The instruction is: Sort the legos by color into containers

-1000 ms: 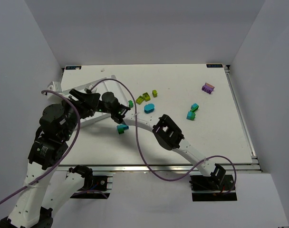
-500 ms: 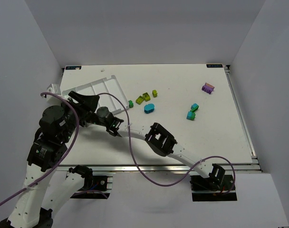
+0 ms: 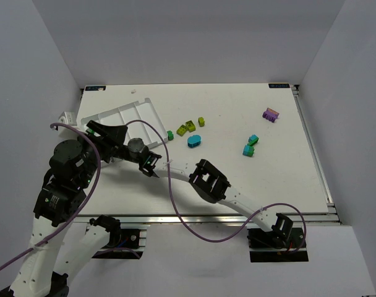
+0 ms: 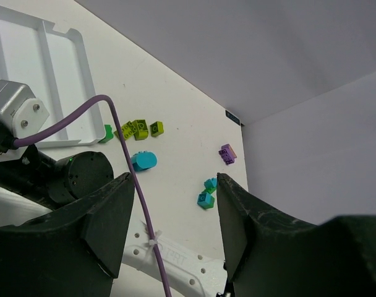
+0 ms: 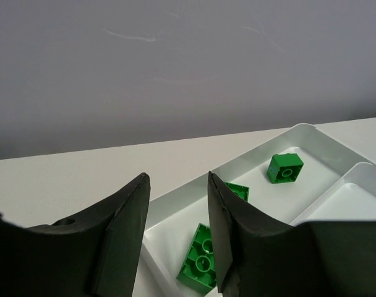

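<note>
On the worktop, a white tray holds three green bricks in one compartment, so sorting looks barely begun. At the tray's near edge the right jaws stand slightly apart, empty; the left jaws beside it gape wide, empty. Right of the tray, yellow-green bricks, blue bricks, a purple brick and a few green bricks wait unsorted.

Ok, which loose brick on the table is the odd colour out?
The purple brick, and the orange-pink one against it, toward the far right edge; the others are yellow-green, cyan or green.
</note>
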